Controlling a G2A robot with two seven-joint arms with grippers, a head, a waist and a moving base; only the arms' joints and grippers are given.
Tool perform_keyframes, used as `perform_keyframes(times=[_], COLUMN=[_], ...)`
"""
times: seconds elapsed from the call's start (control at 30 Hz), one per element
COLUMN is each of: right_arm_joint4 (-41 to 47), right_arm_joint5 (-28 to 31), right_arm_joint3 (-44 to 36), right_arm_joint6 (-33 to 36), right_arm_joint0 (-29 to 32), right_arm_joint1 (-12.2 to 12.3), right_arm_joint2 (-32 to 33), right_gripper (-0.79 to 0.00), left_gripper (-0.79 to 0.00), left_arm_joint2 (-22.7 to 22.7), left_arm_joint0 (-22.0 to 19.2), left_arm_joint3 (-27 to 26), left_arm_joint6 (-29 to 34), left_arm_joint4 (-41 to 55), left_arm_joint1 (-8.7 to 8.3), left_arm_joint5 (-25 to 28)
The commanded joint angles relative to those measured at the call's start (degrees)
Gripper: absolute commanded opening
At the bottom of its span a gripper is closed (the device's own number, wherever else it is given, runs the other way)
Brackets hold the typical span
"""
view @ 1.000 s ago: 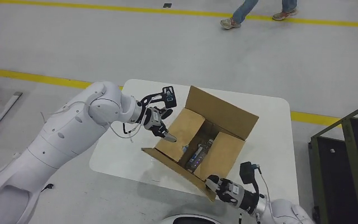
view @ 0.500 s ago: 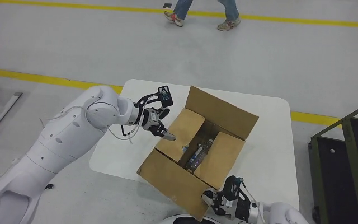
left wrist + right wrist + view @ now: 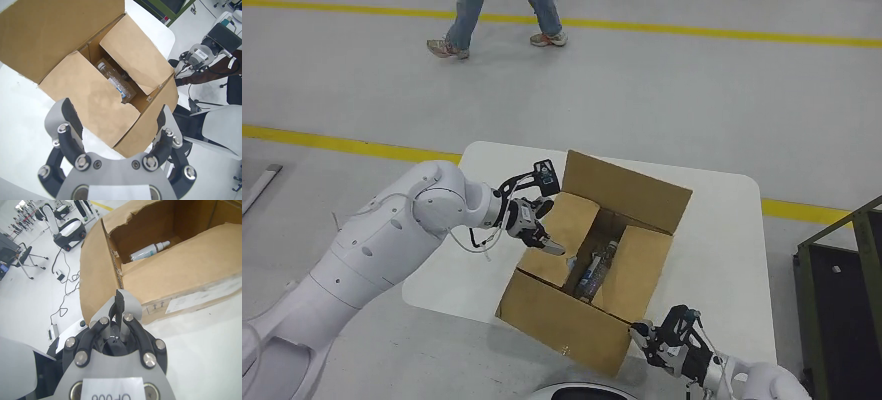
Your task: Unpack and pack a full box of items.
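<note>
Two short flaps (image 3: 572, 222) lean inward over the open box (image 3: 572, 322), which sits on the white table (image 3: 722, 260). They hide most of what lies inside. Through the gap between them a clear bottle (image 3: 115, 81) with a white cap and a blue-and-white label lies on its side on the box floor, its print too small to read. A spray bottle (image 3: 147, 251) with a pale label lies in there too, its lower end cut off by a flap. A dark object beside the clear bottle cannot be made out. The back flap (image 3: 627, 190) of the box stands upright. The near flap (image 3: 94, 266) is folded outward. On the box's side wall are a white shipping label (image 3: 186, 303), its text blurred, and two printed up arrows (image 3: 155, 307). The left gripper (image 3: 115, 111) hovers over one short flap of the box, fingers spread wide and holding nothing. The right gripper (image 3: 119, 295) sits at the box's near corner, fingers pressed together with nothing between them. Whether its tips touch the cardboard is unclear.
</note>
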State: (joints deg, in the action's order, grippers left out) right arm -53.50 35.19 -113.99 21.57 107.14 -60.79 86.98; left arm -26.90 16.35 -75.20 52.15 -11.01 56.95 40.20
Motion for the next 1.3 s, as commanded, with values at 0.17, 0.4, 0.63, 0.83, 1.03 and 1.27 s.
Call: perform_keyframes(times=[0.17, 0.4, 0.63, 0.83, 1.03, 1.27], right_arm_joint4=[-0.5, 2.4, 8.8, 5.3, 3.9, 14.5], right_arm_joint5=[-2.4, -7.3, -13.6, -22.7, -26.6, -22.1], right_arm_joint3=[1.5, 3.4, 1.2, 0.2, 1.5, 4.7], right_arm_joint6=[-2.4, -7.7, -16.9, -29.5, -36.2, -36.5], right_arm_joint0=[-0.1, -1.5, -0.2, 0.8, 0.9, -1.1], right_arm_joint1=[0.2, -0.2, -0.8, -1.7, -2.5, -3.1], right_arm_joint2=[2.3, 3.7, 6.7, 8.4, 6.6, 7.3], right_gripper=[-0.785, -0.785, -0.785, -0.785, -0.785, -0.785], left_gripper=[0.0, 0.0, 0.0, 0.0, 0.0, 0.0], left_arm_joint2=[0.2, 0.3, 3.4, 5.6, 5.6, 5.6], left_arm_joint0=[0.0, 0.5, -2.2, -3.4, -3.4, -3.4], left_arm_joint3=[2.3, 3.5, 3.0, 4.5, 4.5, 4.5], left_arm_joint6=[0.3, -1.3, -2.4, 0.1, 0.1, 0.1], left_arm_joint4=[0.6, 1.9, -6.2, -8.5, -8.5, -8.5], left_arm_joint1=[1.17, 2.58, 6.22, 9.0, 9.0, 9.0], left_arm_joint5=[0.3, -4.0, -13.2, -19.9, -19.9, -19.9])
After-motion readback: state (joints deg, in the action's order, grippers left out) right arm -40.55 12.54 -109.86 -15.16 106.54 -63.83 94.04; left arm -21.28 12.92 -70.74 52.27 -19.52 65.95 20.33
